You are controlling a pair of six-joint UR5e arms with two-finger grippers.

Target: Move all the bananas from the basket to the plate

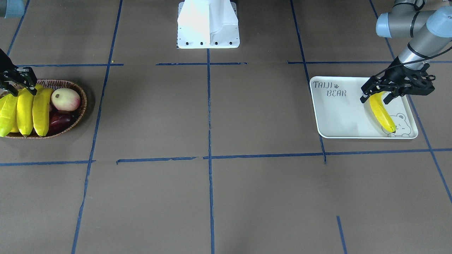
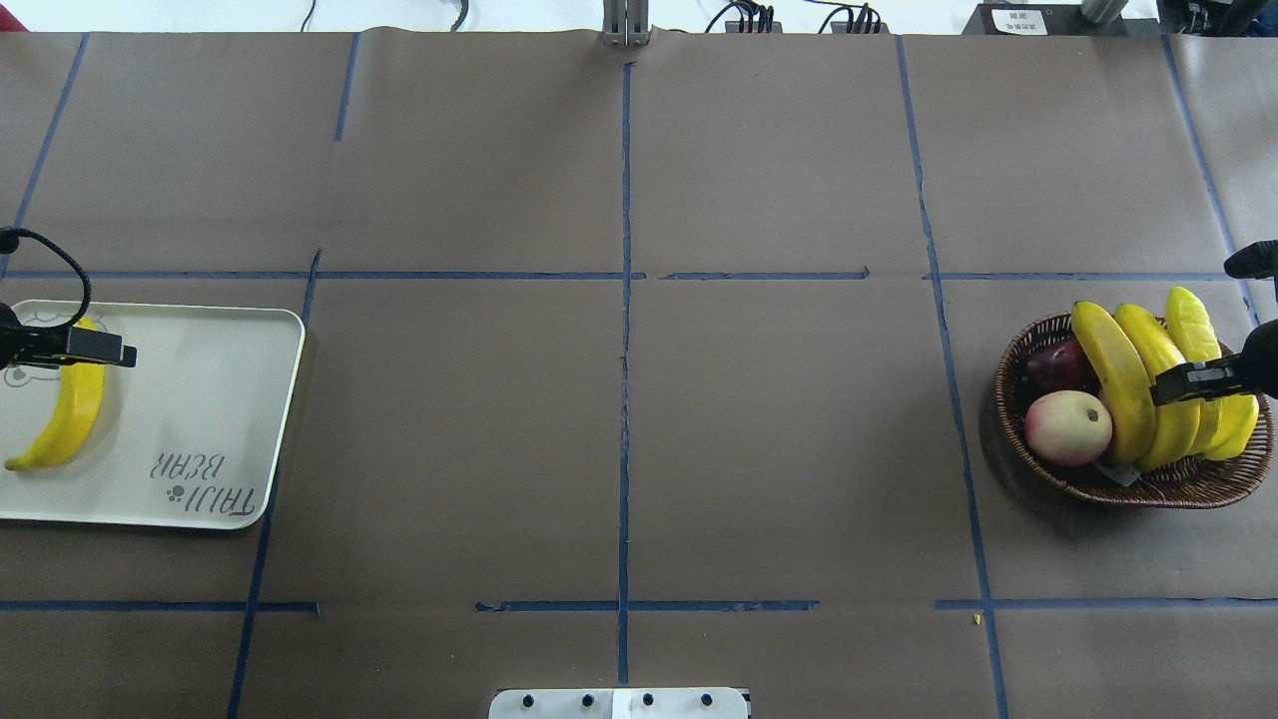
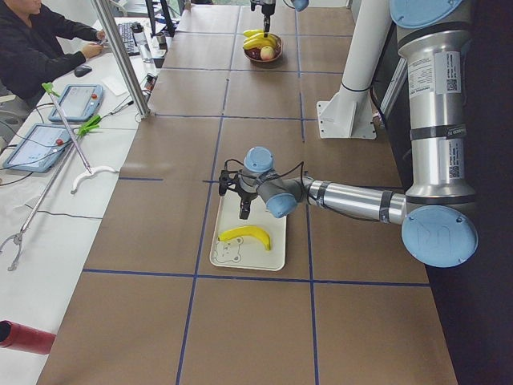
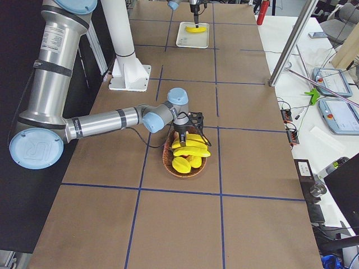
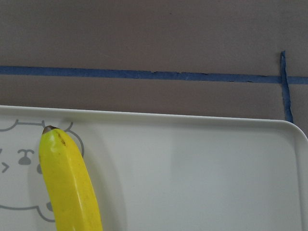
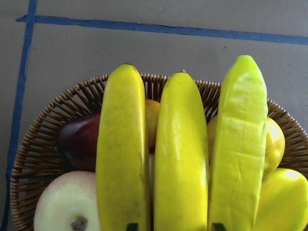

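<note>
One banana (image 1: 382, 113) lies flat on the off-white plate (image 1: 339, 113), over the bear outline; it also shows in the left wrist view (image 5: 67, 183). My left gripper (image 1: 376, 99) is open, its fingers above the plate, clear of the banana. The wicker basket (image 1: 83, 102) holds two bright yellow bananas (image 6: 120, 159) (image 6: 180, 159) side by side. A paler yellow-green long fruit (image 6: 238, 144) lies beside them, with another yellow piece (image 6: 284, 202) partly hidden under it. My right gripper (image 6: 173, 226) is open, low over the basket, its tips on either side of the middle banana.
The basket also holds a pale pink-yellow round fruit (image 1: 65, 98), a dark red fruit (image 1: 60, 120) and a lemon (image 6: 275, 139). The white robot base (image 1: 208, 24) stands at mid table. Blue tape lines cross the brown table. A person (image 3: 32, 40) sits beyond the table's side.
</note>
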